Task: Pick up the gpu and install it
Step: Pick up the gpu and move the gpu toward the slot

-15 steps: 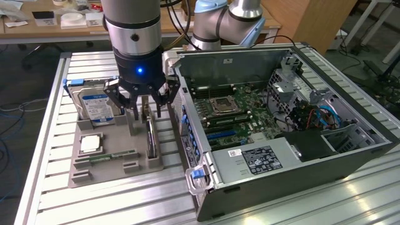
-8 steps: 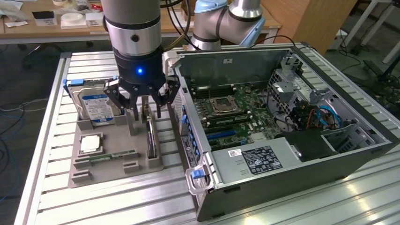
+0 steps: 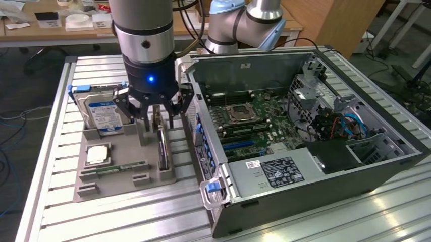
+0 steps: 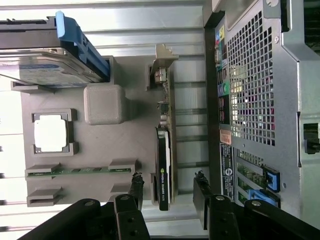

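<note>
Exterior view: the grey-and-silver robot arm (image 3: pixel 143 35) reaches straight down over a grey moulded plastic tray (image 3: pixel 114 187) that lies on the ribbed aluminium table (image 3: pixel 121 224). Its black claw (image 3: pixel 157 121) hangs just above the gpu (image 3: pixel 162 147), a thin flat black card with a silvery metal end bracket. The gpu stands on its long edge in a slot of the tray, on the side nearest the open dark-grey computer case (image 3: pixel 323 187), which lies at the exterior view's right with its green motherboard (image 3: pixel 264 117) exposed. On the tray's other side, a silver hard drive with a blue label (image 3: pixel 101 112) leans upright. A square silvery processor chip (image 3: pixel 98 154) lies flat in front of it, and a narrow green memory stick (image 3: pixel 116 169) stands on its long edge beyond that. In the wrist view, the claw (image 4: pixel 168 192) is spread apart, one black finger on either side of the gpu (image 4: pixel 164 167). A clear gap shows between each fingertip (image 4: pixel 136 187) and the card, so nothing is clamped. The card's metal bracket points away from the claw, and the case's perforated rear panel stands just beside the tray. The gpu sits in its tray slot, outside the case.
</note>
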